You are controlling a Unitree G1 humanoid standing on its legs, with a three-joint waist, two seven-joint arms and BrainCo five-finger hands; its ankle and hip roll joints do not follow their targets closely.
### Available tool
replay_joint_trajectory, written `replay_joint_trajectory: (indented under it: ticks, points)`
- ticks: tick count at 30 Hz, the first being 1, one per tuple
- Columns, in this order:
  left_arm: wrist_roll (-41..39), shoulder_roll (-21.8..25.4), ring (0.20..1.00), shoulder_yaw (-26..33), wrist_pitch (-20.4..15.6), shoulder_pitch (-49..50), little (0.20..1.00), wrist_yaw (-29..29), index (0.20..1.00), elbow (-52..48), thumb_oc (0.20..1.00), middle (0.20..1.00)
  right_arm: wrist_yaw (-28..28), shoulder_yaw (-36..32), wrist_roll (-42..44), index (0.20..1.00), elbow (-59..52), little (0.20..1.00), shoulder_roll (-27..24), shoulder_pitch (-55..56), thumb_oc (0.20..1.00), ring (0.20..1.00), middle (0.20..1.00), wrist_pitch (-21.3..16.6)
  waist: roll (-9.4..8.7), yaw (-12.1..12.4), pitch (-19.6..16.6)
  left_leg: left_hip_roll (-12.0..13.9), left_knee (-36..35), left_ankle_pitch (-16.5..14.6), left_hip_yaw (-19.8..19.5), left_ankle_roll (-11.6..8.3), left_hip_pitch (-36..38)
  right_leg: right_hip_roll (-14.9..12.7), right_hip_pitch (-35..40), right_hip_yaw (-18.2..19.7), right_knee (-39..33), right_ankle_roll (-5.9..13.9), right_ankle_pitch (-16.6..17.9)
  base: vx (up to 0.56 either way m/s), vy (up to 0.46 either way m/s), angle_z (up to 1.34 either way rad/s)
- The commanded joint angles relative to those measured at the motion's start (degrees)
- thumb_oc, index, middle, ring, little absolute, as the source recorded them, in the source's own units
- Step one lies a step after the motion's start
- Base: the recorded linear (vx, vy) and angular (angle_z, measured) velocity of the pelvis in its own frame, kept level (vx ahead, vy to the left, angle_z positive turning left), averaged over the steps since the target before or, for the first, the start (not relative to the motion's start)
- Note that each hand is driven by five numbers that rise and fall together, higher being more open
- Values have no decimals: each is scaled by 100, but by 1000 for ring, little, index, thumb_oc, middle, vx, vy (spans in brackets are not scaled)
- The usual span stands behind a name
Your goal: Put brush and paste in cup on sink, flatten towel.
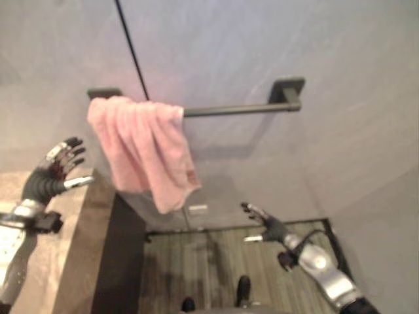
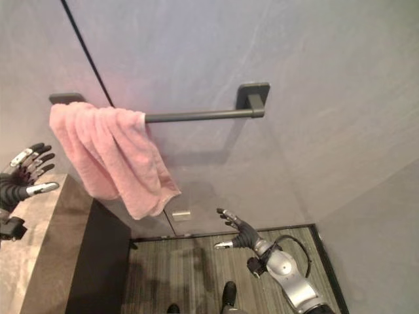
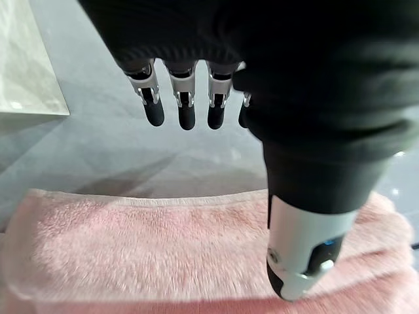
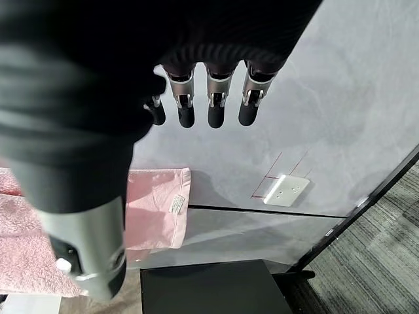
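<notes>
A pink towel (image 1: 144, 150) hangs bunched over the left end of a dark wall rail (image 1: 229, 109), its lower corner drooping toward the middle. My left hand (image 1: 57, 167) is raised to the left of the towel, apart from it, with fingers spread and straight. The left wrist view looks past its fingers (image 3: 185, 108) at the towel (image 3: 163, 248). My right hand (image 1: 265, 224) hangs low, below and right of the towel, with fingers straight and nothing in it. The right wrist view catches the towel's lower edge (image 4: 157, 209) past that hand's fingers (image 4: 216, 104).
A stone-coloured counter (image 1: 55, 248) with a dark side panel (image 1: 121, 261) stands at the lower left under my left hand. A white wall outlet (image 1: 197, 210) sits low on the grey wall. Striped dark flooring (image 1: 216, 268) lies below.
</notes>
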Motion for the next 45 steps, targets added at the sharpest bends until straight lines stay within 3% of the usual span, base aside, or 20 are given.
replay_joint_trajectory:
  ticks: [1, 8, 9, 10, 11, 27, 28, 29, 30, 45]
  points:
    - [128, 255, 1000, -216, -314, -915, 1000, 190, 1000, 262, 1000, 1000, 33, 154, 259, 1000, -479, 1000, -12, -453, 1000, 1000, 1000, -196, -91, -40, 133, -54, 64, -61, -187, 186, -329, -478, 477, -284, 12, 725, -219, -2, 33, -9]
    - [190, 150, 1000, -664, -297, -1592, 1000, 344, 1000, 580, 1000, 1000, 67, 302, 287, 1000, -500, 1000, -25, -552, 1000, 1000, 1000, -161, -120, -138, 146, -27, 64, -42, -138, 175, -417, -441, 350, -216, 12, 707, -214, 5, 4, -1]
    - [190, 141, 947, -702, -289, -1648, 947, 347, 947, 630, 947, 947, 74, 318, 284, 1000, -499, 1000, -40, -563, 1000, 1000, 1000, -150, -125, -155, 152, -22, 64, -42, -133, 174, -423, -436, 333, -200, 12, 705, -210, 0, 0, 0]
    - [197, 146, 209, -709, -297, -1682, 209, 359, 209, 623, 209, 209, 71, 308, 284, 1000, -506, 1000, -41, -566, 1000, 1000, 1000, -145, -129, -157, 155, -15, 64, -42, -122, 172, -430, -430, 320, -201, 12, 704, -216, 23, 0, -6]
    - [197, 144, 200, -699, -306, -1689, 200, 358, 200, 610, 200, 200, 72, 309, 281, 1000, -503, 1000, -40, -570, 1000, 1000, 1000, -151, -133, -156, 158, -11, 64, -41, -116, 174, -437, -422, 311, -192, 12, 704, -219, 25, 2, -13]
    - [296, 51, 200, -747, -203, -1294, 200, 77, 200, 433, 200, 200, 245, 338, 216, 1000, -409, 1000, -11, -383, 1000, 1000, 1000, -122, -72, -165, 103, 26, 64, -122, -84, 148, -240, -403, 504, -185, 12, 681, -366, 29, -4, -3]
    - [301, 57, 454, -742, -197, -1294, 454, 78, 454, 421, 454, 454, 253, 341, 215, 1000, -417, 1000, -10, -374, 1000, 1000, 1000, -115, -65, -162, 105, 28, 64, -122, -78, 148, -237, -403, 506, -186, 12, 681, -374, 0, 0, 0]
    - [320, 58, 865, -722, -200, -1270, 865, 74, 865, 401, 865, 865, 267, 344, 203, 1000, -405, 1000, -14, -353, 1000, 1000, 1000, -115, -61, -162, 103, 27, 64, -123, -77, 148, -236, -405, 504, -180, 12, 680, -379, 0, 0, 0]
    - [323, 70, 1000, -708, -202, -1260, 1000, 71, 1000, 394, 1000, 1000, 269, 342, 183, 1000, -399, 1000, -17, -344, 1000, 1000, 1000, -106, -57, -162, 106, 25, 64, -123, -73, 149, -236, -407, 502, -177, 12, 680, -378, 0, 0, 0]
    - [331, 47, 1000, -625, -180, -1128, 1000, -18, 1000, 379, 1000, 1000, 374, 275, 146, 1000, -405, 1000, -51, -186, 1000, 1000, 1000, -97, 4, -179, 74, 45, 64, -136, -19, 132, -182, -400, 535, -144, 12, 668, -418, 0, 0, 0]
